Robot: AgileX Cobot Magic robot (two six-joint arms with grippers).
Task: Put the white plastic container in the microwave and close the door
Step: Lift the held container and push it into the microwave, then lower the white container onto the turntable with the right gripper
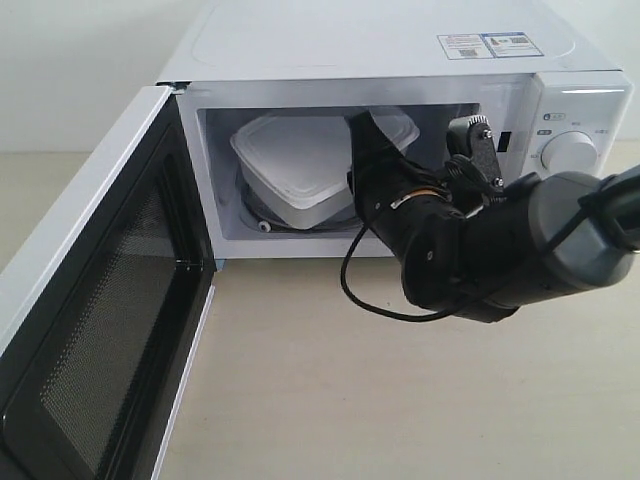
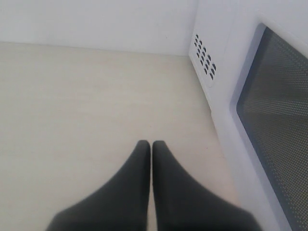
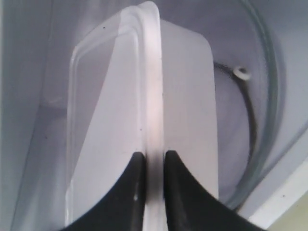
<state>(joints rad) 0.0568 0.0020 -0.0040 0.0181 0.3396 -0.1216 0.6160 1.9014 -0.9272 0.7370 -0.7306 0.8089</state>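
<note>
My right gripper [image 3: 150, 156] is narrowed onto the rim of the white container [image 1: 300, 165], pinching the lid edge between both fingers. The container is already inside the microwave [image 1: 380, 40], above the glass turntable [image 3: 269, 120]. It is tilted, with the side I hold raised, and I cannot tell whether its low side touches the glass. From my fingers the rim runs ahead and leftward to the container's near corner by the opening, so I judge the container's long axis to lie along my line of reach. To finish, I should lower it level, let go and back out along that same line.

The door [image 1: 90, 300] stands wide open, swung out toward the left edge of the tabletop [image 1: 330, 380]. My left gripper [image 2: 151, 144] is closed with nothing in it, low over the tabletop just beside the door's outer face. That makes it the nearer arm for pushing the door shut, once my right arm is clear of the opening.
</note>
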